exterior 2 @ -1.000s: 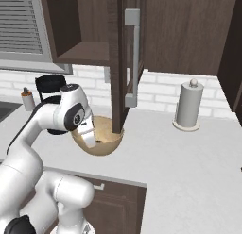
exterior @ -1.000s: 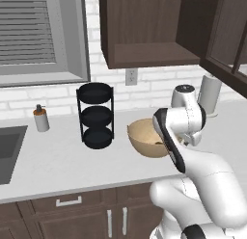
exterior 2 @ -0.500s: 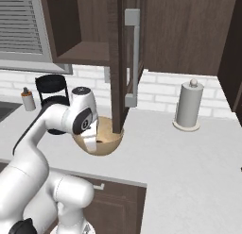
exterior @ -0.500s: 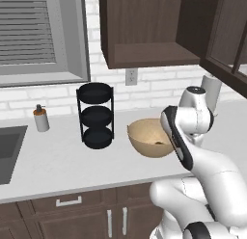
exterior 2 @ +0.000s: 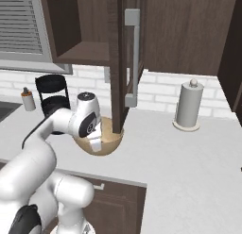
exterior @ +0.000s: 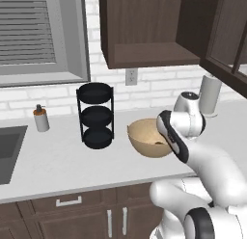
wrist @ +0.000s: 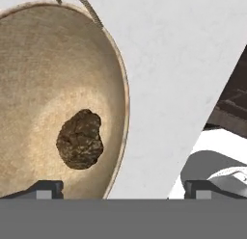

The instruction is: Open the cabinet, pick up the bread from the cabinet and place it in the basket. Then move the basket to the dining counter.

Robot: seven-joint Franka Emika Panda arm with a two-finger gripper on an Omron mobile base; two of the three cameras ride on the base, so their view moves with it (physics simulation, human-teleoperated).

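Bread in the basket, gripper spread wide just above the rim.

The bread (wrist: pixel 80 139), a dark lumpy piece, lies loose on the bottom of the tan basket (exterior: pixel 144 137), and nothing grips it. The gripper (wrist: pixel 120 189) has its 2 finger tips (wrist: pixel 46 188) far apart, 1 over the basket's inside, the other over the white worktop (wrist: pixel 178 64) beside it, and it holds nothing. The basket sits on the worktop under the cabinet (exterior 2: pixel 94 35), whose door (exterior 2: pixel 124 63) stands open with its bar handle (exterior 2: pixel 132 58) edge-on to me. A black 3-tier rack (exterior: pixel 96 115) stands just left of the basket, a paper towel roll (exterior 2: pixel 188 105) well to its right, and a small soap bottle (exterior: pixel 41 118) near the sink (exterior: pixel 9 151).
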